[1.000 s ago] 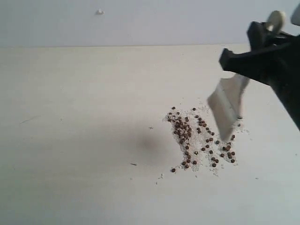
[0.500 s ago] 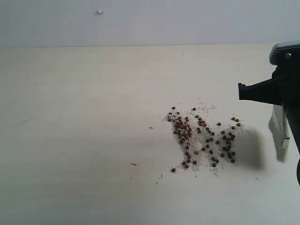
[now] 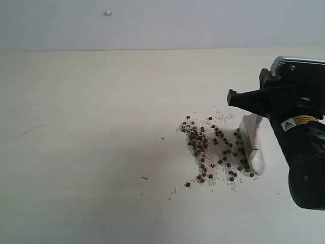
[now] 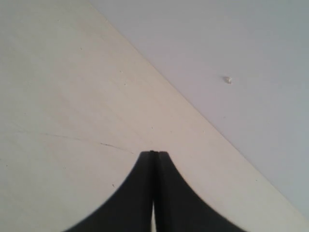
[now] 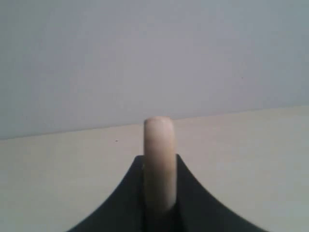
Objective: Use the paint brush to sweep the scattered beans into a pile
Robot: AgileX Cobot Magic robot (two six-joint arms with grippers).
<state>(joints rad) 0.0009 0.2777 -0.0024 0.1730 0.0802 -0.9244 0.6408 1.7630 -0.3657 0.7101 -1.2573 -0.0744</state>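
Where the right pincer (image 3: 247,99) hangs over the desk (image 3: 76,132), the paint brush (image 3: 252,147) points down from it. Its bristles reach the desk just beside the beans (image 3: 210,152), on the side nearer the desk's right edge. Tiny white grains (image 3: 216,155) lie among the beans.

From the left wrist, the left pincer (image 4: 153,154) is pressed together, holding nothing.

From the right wrist, the right pincer is clamped on the paint brush.
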